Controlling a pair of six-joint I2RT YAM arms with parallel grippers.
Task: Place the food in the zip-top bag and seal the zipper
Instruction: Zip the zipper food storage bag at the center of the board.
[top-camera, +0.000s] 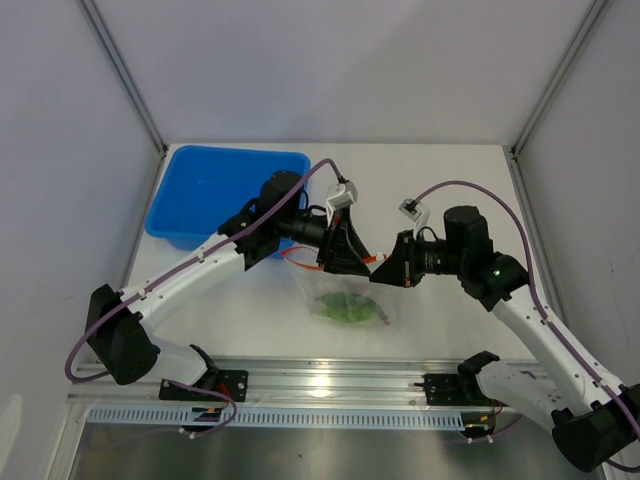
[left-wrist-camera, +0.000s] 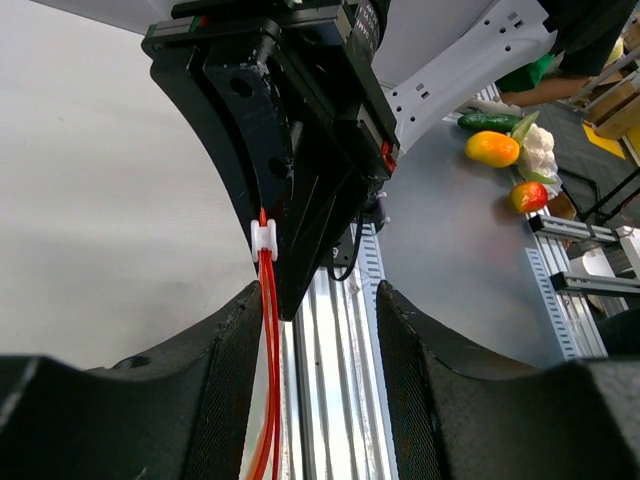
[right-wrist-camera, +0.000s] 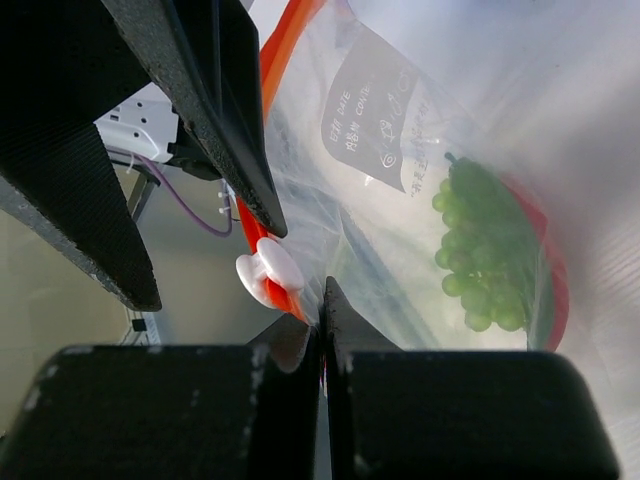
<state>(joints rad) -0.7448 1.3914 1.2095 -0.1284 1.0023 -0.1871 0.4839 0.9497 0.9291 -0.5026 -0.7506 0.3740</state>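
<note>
The clear zip-top bag (top-camera: 330, 288) hangs between my two grippers just above the table, with the green grapes (right-wrist-camera: 480, 250) and a slim red piece (right-wrist-camera: 553, 285) inside; the food shows as a green lump in the top view (top-camera: 346, 308). My right gripper (right-wrist-camera: 323, 300) is shut on the bag's mouth edge beside the white slider (right-wrist-camera: 268, 272) of the red-orange zipper (right-wrist-camera: 285, 45). My left gripper (left-wrist-camera: 320, 300) is open, and the zipper strip (left-wrist-camera: 268, 340) runs along its left finger (left-wrist-camera: 215, 370). In the top view the left gripper (top-camera: 347, 252) and right gripper (top-camera: 385, 268) nearly meet.
A blue plastic tub (top-camera: 225, 195) stands at the back left, behind the left arm. An aluminium rail (top-camera: 330, 385) runs along the table's near edge. Toy fruit and vegetables (left-wrist-camera: 495, 148) lie on a surface beyond the rail. Frame posts bound the table at both back corners.
</note>
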